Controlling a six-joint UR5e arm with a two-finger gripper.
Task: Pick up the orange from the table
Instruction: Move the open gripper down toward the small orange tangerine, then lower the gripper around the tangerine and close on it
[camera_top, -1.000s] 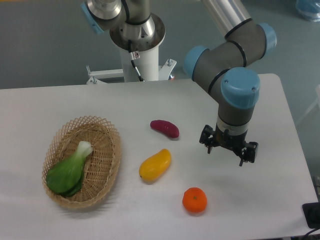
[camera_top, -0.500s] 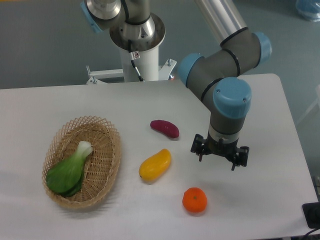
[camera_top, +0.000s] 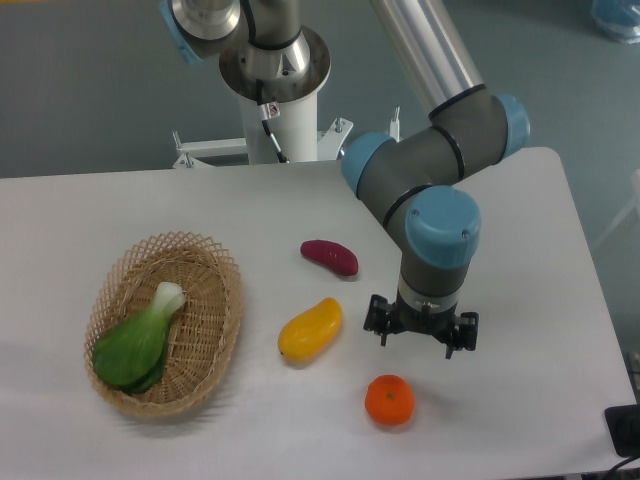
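The orange (camera_top: 389, 400), small, round and bright orange, lies on the white table (camera_top: 520, 400) near its front edge. My gripper (camera_top: 419, 335) hangs open above the table, just behind and slightly to the right of the orange, its two fingers apart and pointing down. It holds nothing and does not touch the orange.
A yellow mango-like fruit (camera_top: 310, 329) lies left of the gripper. A dark purple-red sweet potato (camera_top: 329, 256) lies behind it. A wicker basket (camera_top: 225, 310) with a green bok choy (camera_top: 138, 340) stands at the left. The arm's base post (camera_top: 272, 90) stands at the back.
The gripper has moved left and toward the front edge, coming closer to the orange. It has stayed open. The fruits and basket have not moved.
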